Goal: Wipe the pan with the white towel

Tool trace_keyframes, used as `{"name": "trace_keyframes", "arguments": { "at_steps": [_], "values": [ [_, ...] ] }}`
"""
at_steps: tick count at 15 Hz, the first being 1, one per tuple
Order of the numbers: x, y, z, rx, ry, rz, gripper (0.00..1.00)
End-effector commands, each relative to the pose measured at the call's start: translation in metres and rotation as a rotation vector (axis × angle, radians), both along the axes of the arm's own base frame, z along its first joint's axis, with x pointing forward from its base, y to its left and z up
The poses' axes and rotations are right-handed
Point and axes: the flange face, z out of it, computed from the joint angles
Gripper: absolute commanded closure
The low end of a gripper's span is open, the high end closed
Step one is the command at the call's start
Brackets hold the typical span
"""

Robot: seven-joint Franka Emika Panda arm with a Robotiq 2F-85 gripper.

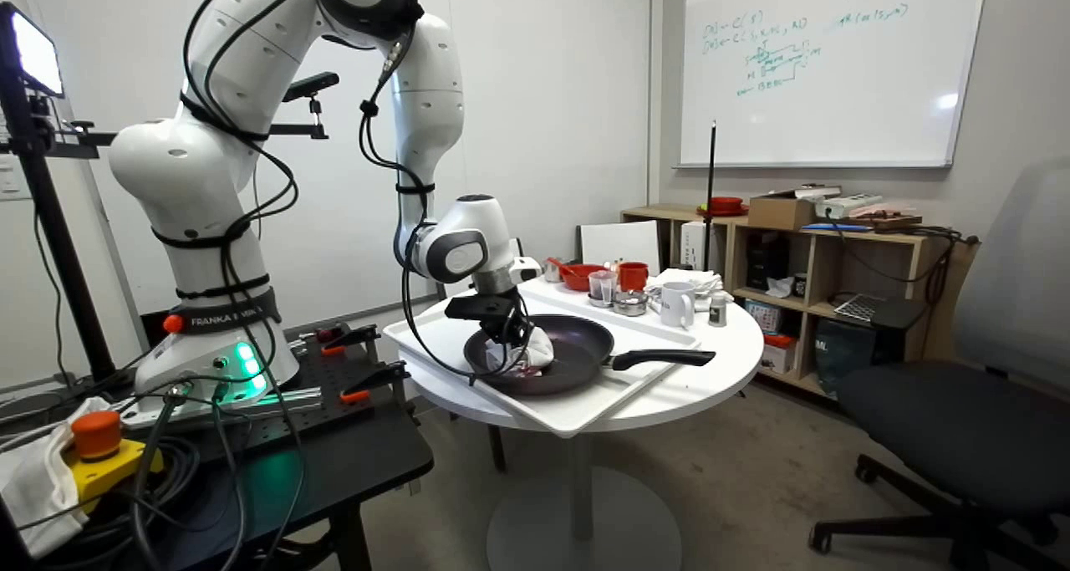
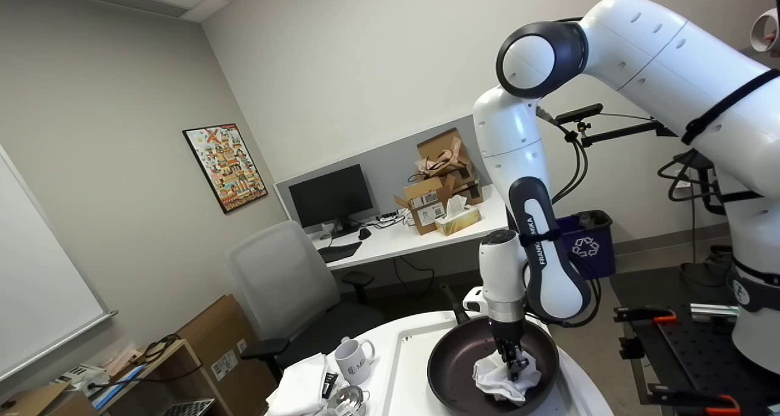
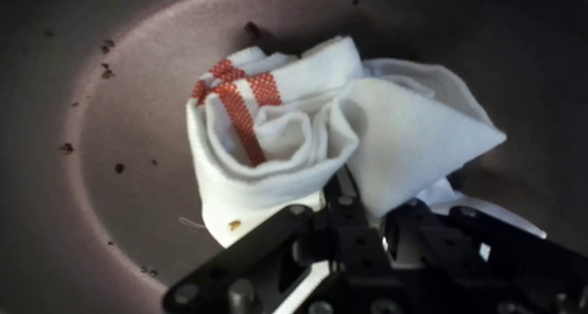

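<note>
End effector (image 3: 365,199) grips towel (image 3: 386,130) in pan (image 2: 454,361), on tray (image 1: 577,412), on round table (image 1: 736,345); whiteboard (image 1: 878,94) on wall (image 1: 1028,69).

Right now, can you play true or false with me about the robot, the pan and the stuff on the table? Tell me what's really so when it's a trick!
1. The gripper is holding the towel. True.
2. The towel is white all over. False: it has red stripes too.
3. The pan sits on a tray. True.
4. The pan is spotless inside. False: dark specks dot it.
5. A white mug stands upright on the table. True.
6. The towel is lying outside the pan. False: the towel is inside the pan.
</note>
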Motion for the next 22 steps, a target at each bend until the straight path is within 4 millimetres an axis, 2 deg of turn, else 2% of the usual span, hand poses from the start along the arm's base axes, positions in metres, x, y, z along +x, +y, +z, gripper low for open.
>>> {"name": "trace_keyframes", "arguments": {
  "at_steps": [1,4,8,10,17,19,22],
  "values": [
    [-0.01,0.023,-0.004,0.02,0.091,0.007,0.97],
    [-0.007,0.023,-0.005,0.027,0.115,-0.004,0.97],
    [-0.003,0.003,-0.004,0.03,0.11,-0.054,0.97],
    [-0.001,-0.015,-0.002,0.027,0.098,-0.1,0.97],
    [-0.002,-0.1,0.003,0.038,0.07,-0.283,0.97],
    [-0.001,-0.117,0.004,0.041,0.067,-0.318,0.97],
    [0.002,-0.127,0.003,0.039,0.06,-0.341,0.97]
  ]
}}
